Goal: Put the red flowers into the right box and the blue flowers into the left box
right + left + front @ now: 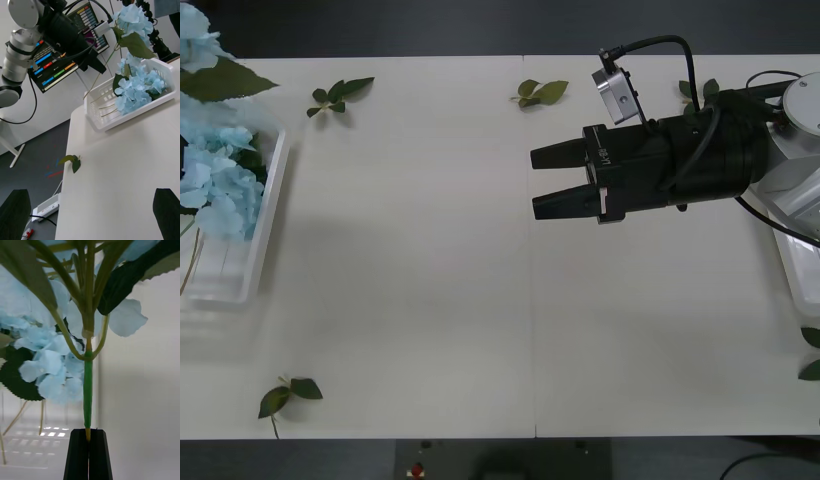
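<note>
1. The left box (pixel 265 215) is seen at the table's (pixel 430 250) left edge, its long rim running along that edge, and it serves as the landmark here.
2. Pale blue flowers (pixel 215 195) are piled inside the left box, blooms toward its far end, thin stems trailing toward its near end.
3. One blue flower (pixel 88 315) is held up over the box: its green stem is pinched between the left gripper's (pixel 89 435) black fingers, which are pressed together partway along the stem.
4. In the right wrist view that raised flower (pixel 131 22) is seen well above the box rim (pixel 112 123), its stem slanting up from the left arm.
5. The right gripper (pixel 545 182) is held over the table well to the right of the left box, its two black fingers spread wide apart, nothing between them, tips aimed toward the box.
6. Between the box's right rim and those fingertips, a broad stretch of bare white tabletop is left open.
7. Small leaf sprigs (pixel 338 97) are scattered only near the table's margins: three toward the far edge, one (pixel 288 393) by the near edge, close to the box's near end.
8. A white tray (pixel 800 265) is glimpsed at the table's opposite edge, partly under the right arm.
</note>
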Tool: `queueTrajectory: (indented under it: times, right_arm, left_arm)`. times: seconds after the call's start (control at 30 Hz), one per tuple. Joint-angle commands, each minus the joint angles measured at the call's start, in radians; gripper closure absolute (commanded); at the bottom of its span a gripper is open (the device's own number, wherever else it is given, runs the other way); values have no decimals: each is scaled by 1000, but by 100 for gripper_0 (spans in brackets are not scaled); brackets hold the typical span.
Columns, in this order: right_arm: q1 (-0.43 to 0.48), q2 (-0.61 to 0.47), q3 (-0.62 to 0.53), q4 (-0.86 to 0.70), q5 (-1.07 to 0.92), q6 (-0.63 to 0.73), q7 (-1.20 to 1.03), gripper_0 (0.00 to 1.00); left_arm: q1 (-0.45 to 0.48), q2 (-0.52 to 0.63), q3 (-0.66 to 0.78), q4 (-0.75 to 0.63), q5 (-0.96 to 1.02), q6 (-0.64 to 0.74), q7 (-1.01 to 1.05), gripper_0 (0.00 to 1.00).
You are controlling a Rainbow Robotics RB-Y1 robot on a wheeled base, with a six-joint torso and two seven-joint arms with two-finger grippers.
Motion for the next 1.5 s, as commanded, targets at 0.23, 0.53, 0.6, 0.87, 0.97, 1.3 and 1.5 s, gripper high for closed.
queueTrajectory:
  times: [0.23, 0.53, 0.6, 0.87, 0.97, 1.3, 1.5]
  right_arm:
    - [-42, -9, 1, -10, -6, 4, 20, 5]
    - [-42, -9, 1, -10, -6, 4, 20, 5]
    - [-42, -9, 1, -10, -6, 4, 20, 5]
    - [-42, -9, 1, -10, -6, 4, 20, 5]
    - [-42, -9, 1, -10, -6, 4, 20, 5]
    - [-42, -9, 1, -10, -6, 4, 20, 5]
    - [-42, -9, 1, -10, -6, 4, 20, 5]
  left_arm:
    - [-89, 138, -23, 392, 36, -185, -214, 100]
    - [-118, 158, -80, 590, 16, -332, -304, 100]
    - [-118, 165, -108, 622, 11, -378, -304, 100]
    - [-118, 182, -237, 732, -46, -582, -330, 100]
    - [-115, 182, -244, 737, -50, -591, -340, 100]
    - [-113, 182, -198, 725, 2, -558, -415, 0]
    - [-113, 181, -59, 680, 112, -383, -554, 0]
